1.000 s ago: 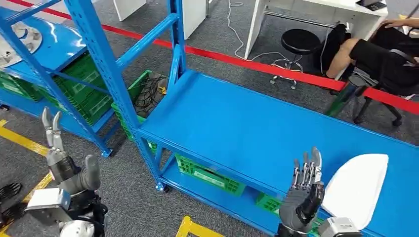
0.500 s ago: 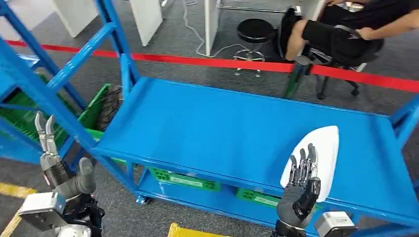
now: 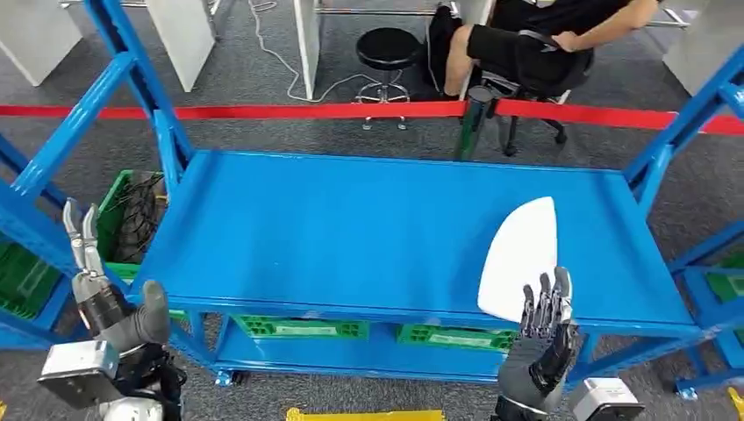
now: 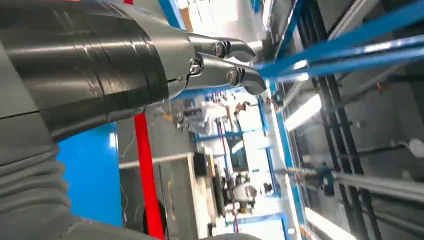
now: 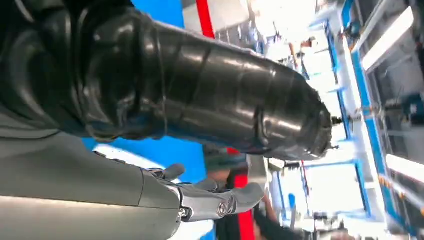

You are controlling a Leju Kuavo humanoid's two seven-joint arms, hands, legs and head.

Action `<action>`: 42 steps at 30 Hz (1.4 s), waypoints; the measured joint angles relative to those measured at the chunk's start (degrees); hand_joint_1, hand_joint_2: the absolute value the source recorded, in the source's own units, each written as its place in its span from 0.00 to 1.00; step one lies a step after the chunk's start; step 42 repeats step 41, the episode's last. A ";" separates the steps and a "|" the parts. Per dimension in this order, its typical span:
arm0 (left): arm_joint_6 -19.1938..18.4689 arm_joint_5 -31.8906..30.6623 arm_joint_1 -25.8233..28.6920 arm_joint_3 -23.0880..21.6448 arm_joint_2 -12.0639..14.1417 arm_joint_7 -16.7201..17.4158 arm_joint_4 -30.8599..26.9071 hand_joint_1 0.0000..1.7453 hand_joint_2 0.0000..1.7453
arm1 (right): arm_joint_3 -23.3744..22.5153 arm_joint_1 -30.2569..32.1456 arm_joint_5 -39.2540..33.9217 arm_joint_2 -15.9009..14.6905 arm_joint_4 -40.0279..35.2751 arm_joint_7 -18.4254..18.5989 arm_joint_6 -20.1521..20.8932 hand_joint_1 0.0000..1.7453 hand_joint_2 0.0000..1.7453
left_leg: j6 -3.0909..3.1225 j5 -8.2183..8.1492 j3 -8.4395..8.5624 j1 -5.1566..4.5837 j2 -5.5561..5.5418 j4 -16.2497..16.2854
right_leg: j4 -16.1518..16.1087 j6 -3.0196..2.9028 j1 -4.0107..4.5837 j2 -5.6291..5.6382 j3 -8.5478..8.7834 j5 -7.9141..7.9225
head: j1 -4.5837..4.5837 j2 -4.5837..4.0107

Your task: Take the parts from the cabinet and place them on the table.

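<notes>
Item: white part (image 3: 519, 257), flat, one end pointed. Lies on the blue counter (image 3: 333, 232), right of middle, its near end just at the front edge.

Left hand (image 3: 103, 294): raised off the counter's left front corner, fingers straight and apart, nothing in it. Beside it, the blue upright (image 3: 48, 171) of the counter's own rack.

Right hand (image 3: 544, 338): raised in front of the counter's near edge, just below the part, palm turned toward the head camera. Fingers stand straight and apart, empty.

Below the counter: a lower shelf (image 3: 351, 353) with green crates (image 3: 303, 328). Beyond the counter: red tape (image 3: 263, 111) strung above the floor, a black stool (image 3: 386, 48), a seated person (image 3: 535, 44).

Status: the part rests on the counter, as the task wants; the scene fits a part just set down as well as one lying there all along.

Risks, as judged:
- The part's near end sits at the edge; a brush from the right hand could tip it to the floor.
- The left hand is close to the upright; a turn of the body could knock the fingers against it.
- The part looks thin and smooth, so fingers may slide on it if it is regripped.
</notes>
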 joint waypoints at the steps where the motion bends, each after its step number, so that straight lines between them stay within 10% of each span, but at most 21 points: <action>1: 0.04 0.00 -0.01 0.00 0.00 -0.02 0.00 0.00 0.00 | -0.18 0.00 0.00 0.00 0.04 -0.02 0.00 0.00 0.00 | -0.05 -0.25 0.17 -0.04 0.76 0.09 | -4.77 -0.24 0.05 -0.31 2.49 2.40 | 0.31 0.00; 2: 0.09 -0.02 -0.01 0.00 0.00 -0.02 0.00 0.00 0.00 | -0.28 -0.01 0.00 0.02 0.04 -0.07 0.00 0.00 0.00 | -0.19 -0.48 0.43 -0.10 0.90 0.18 | -10.42 -0.61 0.19 -0.92 5.61 4.66 | 0.64 0.00; 4: 0.09 -0.02 -0.11 0.00 0.00 -0.06 -0.02 0.00 0.00 | -0.35 -0.06 0.33 0.15 0.04 -0.20 0.02 0.00 0.00 | -0.70 -0.87 0.39 -0.46 1.74 0.27 | -14.92 -1.25 0.93 -1.95 9.01 4.08 | 0.75 0.00; 8: 0.15 -0.04 -0.19 -0.02 -0.02 -0.06 0.00 0.00 0.00 | -0.85 0.32 1.62 0.44 0.07 -0.42 0.00 0.00 0.00 | -1.79 -1.00 0.72 -0.28 2.29 0.18 | -15.80 -2.38 0.80 -1.13 9.15 4.49 | 0.75 0.00; 10: 0.19 -0.07 -0.28 -0.02 0.02 -0.09 0.11 0.00 0.00 | -1.20 0.37 2.54 0.98 0.17 0.09 0.00 0.00 0.00 | -2.13 -3.21 -1.05 0.05 -1.58 3.45 | -16.43 -2.57 0.40 -1.03 9.81 4.60 | 0.31 0.00; 14: 0.35 -0.04 -0.01 -0.04 0.02 0.00 0.61 0.00 0.00 | -1.31 0.10 5.23 1.27 0.81 2.41 0.02 0.00 0.00 | -2.46 -7.60 -8.67 0.22 -2.74 17.14 | -16.28 -3.10 0.41 -0.20 9.74 4.27 | -1.00 0.00; 18: 0.15 0.22 -0.08 -0.04 0.02 -0.06 0.81 0.00 0.00 | -0.74 -0.59 7.46 1.29 1.07 4.22 0.02 0.00 0.00 | -2.78 0.91 -2.63 1.01 -2.90 3.12 | -14.76 -2.11 -0.12 1.10 9.68 3.32 | -2.03 0.00; 21: -0.24 0.61 -0.15 -0.04 0.00 -0.22 0.94 0.00 0.00 | 0.11 -1.03 8.61 1.27 1.09 5.33 0.04 0.00 0.00 | -2.20 -0.27 -1.49 0.49 -3.46 1.83 | -14.12 -0.81 0.01 1.47 9.04 3.18 | -2.51 0.00; 23: -0.35 0.59 -0.14 0.00 0.02 -0.26 0.98 0.00 0.00 | 0.35 -1.16 8.92 1.20 1.20 5.83 0.04 0.00 0.00 | -2.33 0.07 -1.58 0.55 -3.54 1.65 | -13.96 -2.21 0.09 1.40 8.95 3.27 | -2.23 0.00; 26: -0.05 0.00 -0.04 -0.04 -0.09 -1.59 1.07 0.00 0.00 | 1.16 -1.34 9.92 1.07 1.38 5.14 0.04 0.00 0.00 | -2.24 0.07 -1.49 0.46 -3.64 1.64 | -14.48 -2.38 0.08 1.39 9.33 3.43 | -1.31 0.00; 35: 4.09 -2.10 -0.08 -2.21 -0.26 -4.68 2.25 0.00 0.00 | 5.64 -1.32 10.89 1.16 2.71 3.67 0.04 0.00 0.00 | -1.73 -0.09 -1.47 0.24 -3.56 1.68 | -15.20 -0.57 -0.14 1.36 9.58 3.61 | 0.02 0.00; 42: 3.54 -1.46 -0.39 -3.12 -0.24 -4.85 2.40 0.00 0.00 | 7.71 -2.26 9.55 1.11 3.26 3.08 0.06 0.00 0.00 | -1.63 -0.02 -1.39 0.25 -3.55 1.63 | -15.16 -0.54 -0.10 1.36 9.53 3.63 | 0.09 0.00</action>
